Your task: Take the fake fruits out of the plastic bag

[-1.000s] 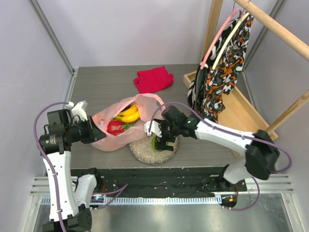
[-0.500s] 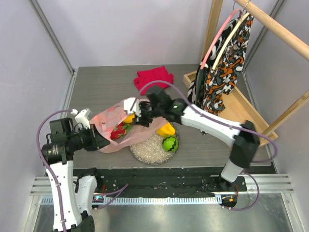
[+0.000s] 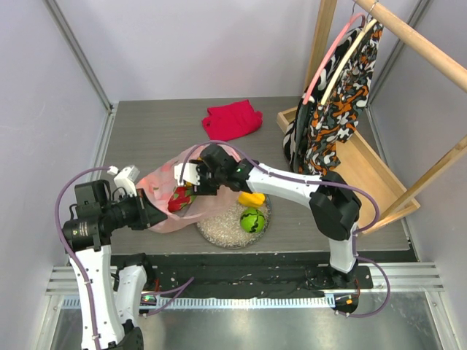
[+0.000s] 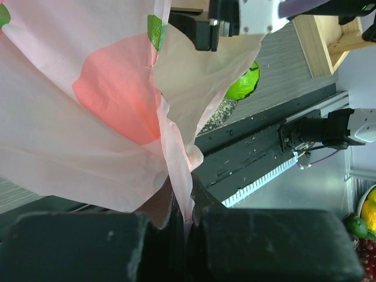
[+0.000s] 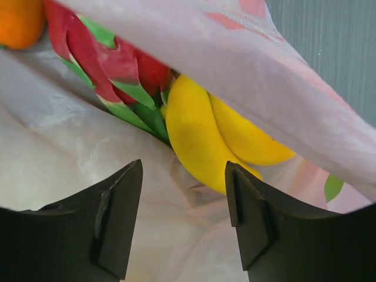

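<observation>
The pale pink plastic bag (image 3: 166, 209) lies on the table's left, mouth toward the right. My left gripper (image 3: 149, 211) is shut on the bag's edge, a fold of film pinched between its fingers (image 4: 187, 214). Reaching into the bag's mouth, my right gripper (image 3: 191, 179) is open, its jaws just short of the yellow bananas (image 5: 200, 135). A pink-red dragon fruit (image 5: 117, 64) and an orange (image 5: 20, 20) lie behind them in the bag. A small watermelon (image 3: 252, 220) and a yellow fruit piece (image 3: 253, 198) rest on the glittery plate (image 3: 217, 230).
A folded red cloth (image 3: 232, 119) lies at the back of the table. A wooden rack (image 3: 372, 168) with hanging patterned clothes (image 3: 332, 109) stands at the right. The black rail (image 3: 241, 266) runs along the near edge.
My right gripper left the small watermelon on the plate, swung left and reached into the bag's mouth. The left gripper kept its hold on the bag and shifted slightly.
</observation>
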Tool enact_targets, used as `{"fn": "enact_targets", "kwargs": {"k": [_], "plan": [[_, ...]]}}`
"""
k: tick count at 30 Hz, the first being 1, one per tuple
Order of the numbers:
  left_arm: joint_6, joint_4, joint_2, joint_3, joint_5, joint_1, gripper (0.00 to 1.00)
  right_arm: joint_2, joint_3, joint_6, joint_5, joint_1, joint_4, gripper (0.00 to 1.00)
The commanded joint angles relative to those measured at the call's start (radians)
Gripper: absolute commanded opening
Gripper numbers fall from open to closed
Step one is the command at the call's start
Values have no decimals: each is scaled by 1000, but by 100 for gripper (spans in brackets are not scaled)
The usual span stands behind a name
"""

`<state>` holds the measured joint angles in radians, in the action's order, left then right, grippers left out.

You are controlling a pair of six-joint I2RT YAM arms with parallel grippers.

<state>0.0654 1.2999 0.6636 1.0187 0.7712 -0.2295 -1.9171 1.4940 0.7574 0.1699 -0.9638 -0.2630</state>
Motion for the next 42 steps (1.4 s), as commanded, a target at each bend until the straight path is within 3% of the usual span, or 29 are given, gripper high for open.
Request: {"fn": "enact_targets", "kwargs": {"k": [1,7,10,12,15,19,22,25,33,37,42], "plan": [[-15,16,-4,29,43,1,0,9,-15,72,-81,-29,119,66],[-18,16,7,31,48,4,0,-97,17,157,-222,-65,172,62],[-15,13,7,27,46,2,0,-114,-17,198,-300,-72,304,49],[-10,7,13,31,39,2,0,-109,-28,206,-311,-70,327,33],[13,-19,36,37,13,2,0,-27,-31,171,-278,-67,323,22],[39,-102,88,61,-38,2,0,121,54,-14,-60,-52,118,20],[50,-181,142,99,-137,2,0,187,146,-62,115,-39,-82,20],[54,-252,195,142,-230,2,0,236,183,-69,187,-39,-220,20],[99,-390,300,164,-314,2,0,326,267,-251,261,-38,-268,21],[140,-435,349,214,-394,2,0,357,328,-230,212,-36,-360,20],[113,-447,386,268,-490,2,0,444,333,-162,148,55,-471,20]]}}
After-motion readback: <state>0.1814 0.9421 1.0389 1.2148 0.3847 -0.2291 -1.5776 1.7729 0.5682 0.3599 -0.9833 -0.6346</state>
